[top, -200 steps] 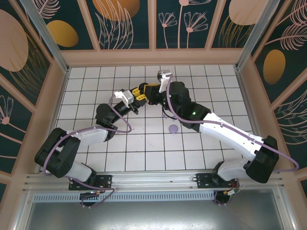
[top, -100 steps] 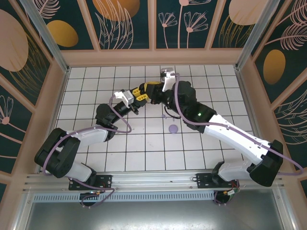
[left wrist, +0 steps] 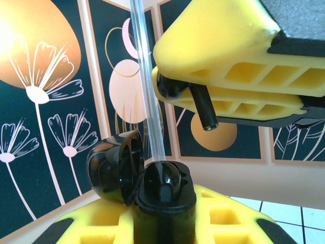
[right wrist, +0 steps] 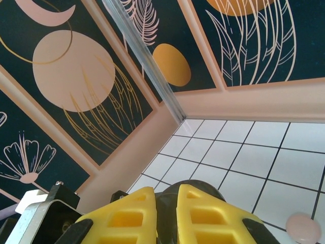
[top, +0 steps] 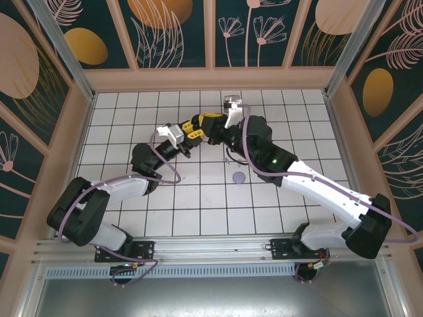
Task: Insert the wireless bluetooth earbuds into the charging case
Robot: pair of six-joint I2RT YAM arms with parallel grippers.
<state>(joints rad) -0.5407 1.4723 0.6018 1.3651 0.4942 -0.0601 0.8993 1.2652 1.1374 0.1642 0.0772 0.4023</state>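
Honestly we can't spot a single readable word, label, brand, number or sign anywhere here, nothing legible.

2 arms on show: the left arm (top: 125, 185) and right arm (top: 317, 188) both wear white link shells between chunky black joint housings. Lavender cables (top: 177, 170) loop along each. Bright yellow fingers, ribbed with cut-out pockets, tip the left gripper (left wrist: 165, 218) and right gripper (right wrist: 166, 195). White camera blocks sit on the wrists, and 1 green light (top: 275, 160) glows on the right.

White gridded worktop (top: 198, 205) ringed by dark floral wall panels (top: 185, 39); metal rail (top: 211, 249) along its near edge.
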